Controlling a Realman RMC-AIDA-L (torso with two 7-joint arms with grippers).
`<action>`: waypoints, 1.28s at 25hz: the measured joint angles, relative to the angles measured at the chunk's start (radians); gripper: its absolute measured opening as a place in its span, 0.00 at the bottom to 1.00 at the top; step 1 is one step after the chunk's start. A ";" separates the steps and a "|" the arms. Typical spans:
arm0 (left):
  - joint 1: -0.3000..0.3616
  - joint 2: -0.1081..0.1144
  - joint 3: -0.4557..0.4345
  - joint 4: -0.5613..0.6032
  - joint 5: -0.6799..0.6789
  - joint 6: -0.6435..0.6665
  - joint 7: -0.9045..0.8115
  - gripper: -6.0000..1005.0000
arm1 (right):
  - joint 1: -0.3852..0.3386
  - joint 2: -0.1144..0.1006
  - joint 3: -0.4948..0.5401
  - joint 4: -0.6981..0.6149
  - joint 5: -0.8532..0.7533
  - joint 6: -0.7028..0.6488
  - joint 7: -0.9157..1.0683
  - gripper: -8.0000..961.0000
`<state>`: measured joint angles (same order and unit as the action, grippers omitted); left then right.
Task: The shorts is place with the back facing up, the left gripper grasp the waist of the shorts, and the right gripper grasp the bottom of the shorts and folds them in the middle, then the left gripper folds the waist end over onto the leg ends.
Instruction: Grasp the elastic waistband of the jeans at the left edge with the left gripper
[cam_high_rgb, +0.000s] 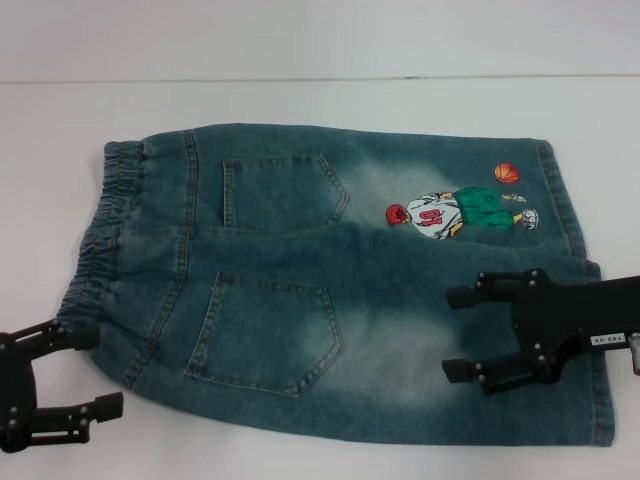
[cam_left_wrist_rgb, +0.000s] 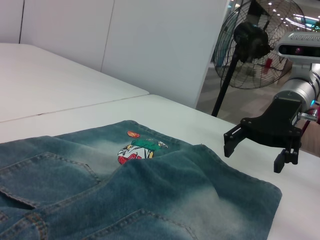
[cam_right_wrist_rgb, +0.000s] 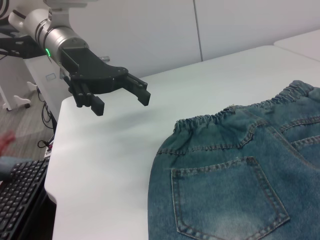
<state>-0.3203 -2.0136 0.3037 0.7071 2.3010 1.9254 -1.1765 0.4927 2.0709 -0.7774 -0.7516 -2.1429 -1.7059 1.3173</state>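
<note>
Blue denim shorts (cam_high_rgb: 330, 290) lie flat on the white table, back pockets up. The elastic waist (cam_high_rgb: 100, 240) is at the left and the leg ends (cam_high_rgb: 575, 230) at the right. A cartoon print (cam_high_rgb: 455, 212) marks the far leg. My left gripper (cam_high_rgb: 92, 370) hangs open just off the near waist corner, holding nothing. Over the near leg by its hem, my right gripper (cam_high_rgb: 455, 335) is open and holds nothing. The left wrist view shows the right gripper (cam_left_wrist_rgb: 252, 156) above the shorts' (cam_left_wrist_rgb: 150, 200) hem corner. The right wrist view shows the left gripper (cam_right_wrist_rgb: 121, 102) beside the waist (cam_right_wrist_rgb: 220, 120).
The white table (cam_high_rgb: 320, 100) extends beyond the shorts, with a seam along the back. A standing fan (cam_left_wrist_rgb: 255, 40) is off the table's right end. A keyboard (cam_right_wrist_rgb: 20, 195) sits below the table edge near the left arm.
</note>
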 joint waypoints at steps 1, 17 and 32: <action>0.000 0.000 0.000 0.000 0.000 0.000 0.000 0.93 | 0.000 0.000 0.000 0.000 0.000 0.000 0.000 0.98; -0.006 -0.007 -0.012 0.049 -0.011 -0.046 -0.071 0.92 | 0.005 -0.002 -0.007 0.000 0.000 0.003 0.001 0.98; -0.021 -0.048 0.165 0.232 0.067 -0.352 -0.320 0.90 | 0.015 -0.006 -0.003 -0.003 0.000 0.005 0.015 0.98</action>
<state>-0.3412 -2.0614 0.4684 0.9392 2.3678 1.5731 -1.4966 0.5077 2.0654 -0.7804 -0.7542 -2.1430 -1.7004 1.3324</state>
